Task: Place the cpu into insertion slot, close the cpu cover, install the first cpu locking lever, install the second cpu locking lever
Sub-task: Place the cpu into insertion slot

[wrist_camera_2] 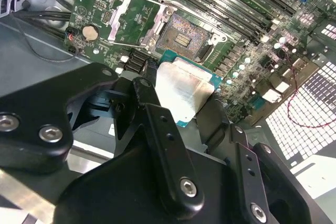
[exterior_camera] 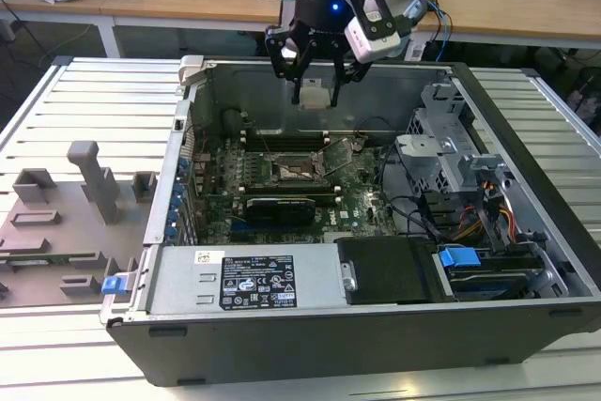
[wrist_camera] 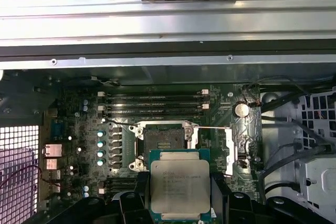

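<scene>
My end effector [exterior_camera: 315, 93]: clenched on the cpu [wrist_camera: 180, 187], held in the air over the motherboard [wrist_camera: 79, 148]. Insertion slot [wrist_camera: 163, 144]: uncovered, unfilled. Cpu cover [wrist_camera: 233, 153]: swung open beside it.

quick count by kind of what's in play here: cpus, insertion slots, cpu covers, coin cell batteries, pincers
cpu: 1
insertion slot: 1
cpu cover: 1
coin cell battery: 1
pincer: 1
total: 5

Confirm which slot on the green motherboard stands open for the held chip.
The square dark metal-rimmed insertion slot: its silvery cpu cover is swung aside, leaving it bare. The long narrow black memory slots have no cover.
</scene>
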Robot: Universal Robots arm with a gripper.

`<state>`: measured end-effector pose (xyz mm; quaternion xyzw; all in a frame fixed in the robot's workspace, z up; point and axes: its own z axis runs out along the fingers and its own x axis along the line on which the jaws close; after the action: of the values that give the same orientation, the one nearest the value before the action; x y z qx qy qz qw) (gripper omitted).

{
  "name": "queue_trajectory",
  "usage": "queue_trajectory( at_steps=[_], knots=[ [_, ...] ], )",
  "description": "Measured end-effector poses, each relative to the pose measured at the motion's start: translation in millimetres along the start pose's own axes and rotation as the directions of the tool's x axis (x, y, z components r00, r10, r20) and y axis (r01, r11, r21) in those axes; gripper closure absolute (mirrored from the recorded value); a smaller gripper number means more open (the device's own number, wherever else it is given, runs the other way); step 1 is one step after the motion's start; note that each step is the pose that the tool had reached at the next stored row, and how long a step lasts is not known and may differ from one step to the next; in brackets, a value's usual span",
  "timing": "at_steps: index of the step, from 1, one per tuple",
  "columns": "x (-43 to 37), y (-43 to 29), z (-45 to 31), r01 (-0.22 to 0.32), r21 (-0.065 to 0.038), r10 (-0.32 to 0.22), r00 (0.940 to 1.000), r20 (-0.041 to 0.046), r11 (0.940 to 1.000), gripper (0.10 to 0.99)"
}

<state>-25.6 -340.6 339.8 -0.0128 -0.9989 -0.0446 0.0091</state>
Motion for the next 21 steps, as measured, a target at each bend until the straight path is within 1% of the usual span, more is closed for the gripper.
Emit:
queue_trajectory(
  at_steps=[21],
  knots=[
    [-0.2,-0.7,8.0,0.000,0.000,0.000,1.0000,0.0000,1.0000,0.541]
  ],
)
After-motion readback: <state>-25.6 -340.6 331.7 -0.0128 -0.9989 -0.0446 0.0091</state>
